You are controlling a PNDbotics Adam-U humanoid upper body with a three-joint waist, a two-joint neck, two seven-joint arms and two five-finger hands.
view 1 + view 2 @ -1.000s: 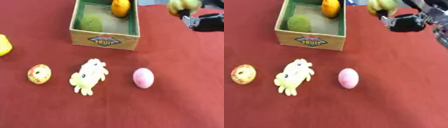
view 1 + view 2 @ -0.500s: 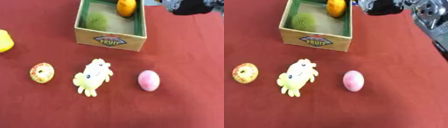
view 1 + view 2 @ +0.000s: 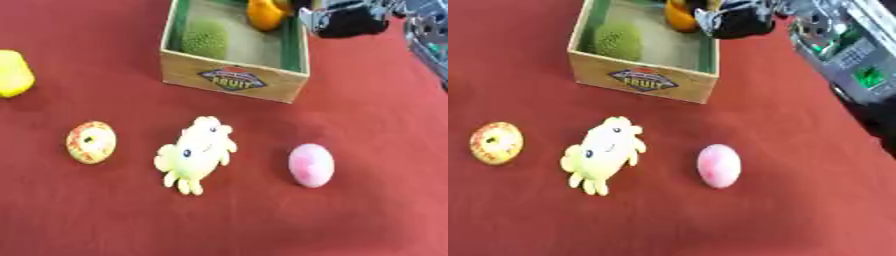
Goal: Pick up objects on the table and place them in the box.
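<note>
Right hand is hanging over the box's far right corner, finger state unclear; box's long axis is running away from the pink egg.

I see a matt red cloth covering the desk and a plain cardboard box with a printed label. The yellow crab toy looks soft plush; the pink egg looks smooth.

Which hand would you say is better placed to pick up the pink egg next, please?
Probably the right hand: it hovers at the cardboard box's right rim, on the side of the pink egg. No left hand shows.
</note>
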